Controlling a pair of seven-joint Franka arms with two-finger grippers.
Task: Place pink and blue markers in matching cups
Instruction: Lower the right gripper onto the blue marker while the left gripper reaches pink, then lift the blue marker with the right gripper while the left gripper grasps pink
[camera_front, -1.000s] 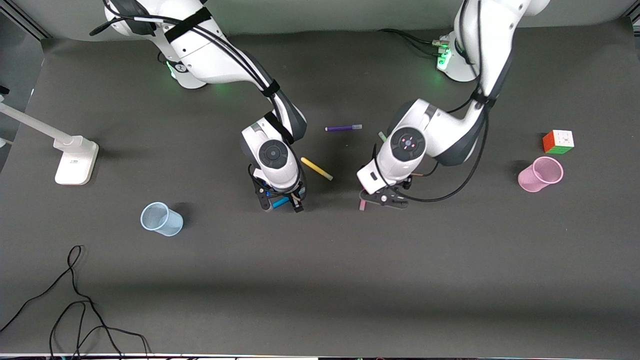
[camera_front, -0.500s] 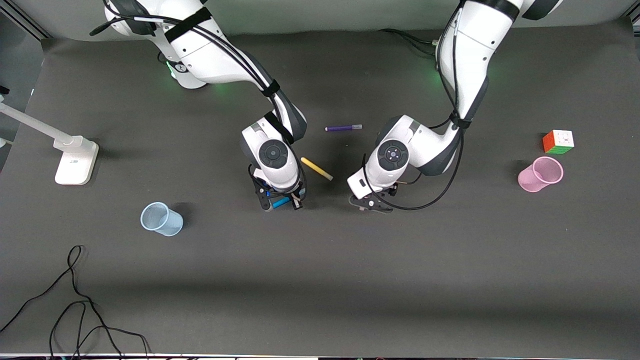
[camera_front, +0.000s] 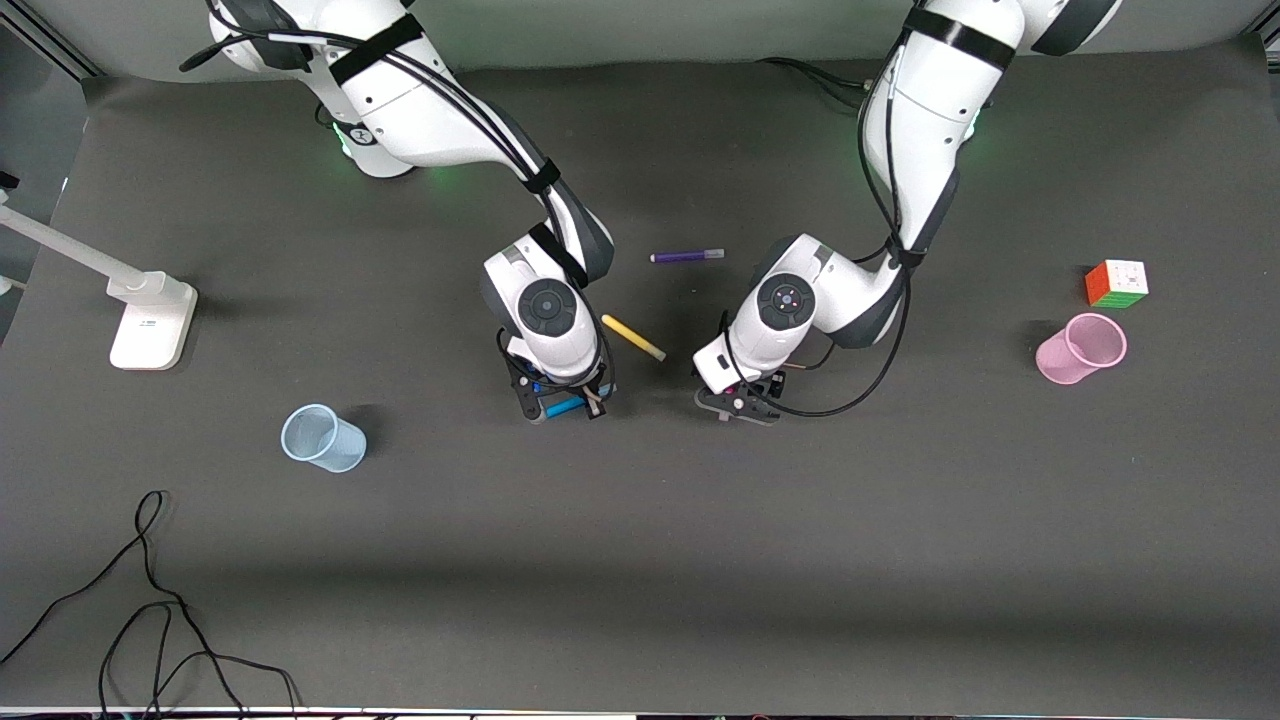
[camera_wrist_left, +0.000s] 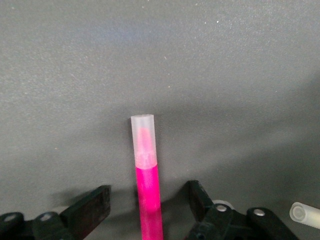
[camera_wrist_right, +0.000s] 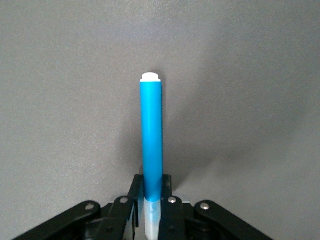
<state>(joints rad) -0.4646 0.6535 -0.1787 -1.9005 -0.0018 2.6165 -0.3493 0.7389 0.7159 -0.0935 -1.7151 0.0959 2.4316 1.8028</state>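
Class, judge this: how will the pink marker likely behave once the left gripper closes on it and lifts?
The pink marker looks like a rigid plastic tube, so it should stay straight. Its round, smooth barrel may roll or slip between the open fingers of the left gripper. It is slim, so probably light.

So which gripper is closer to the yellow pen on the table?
The right gripper, by a little. It is shut on the blue marker just toward the right arm's end from the yellow pen; the left gripper, open around the pink marker, is slightly farther off.
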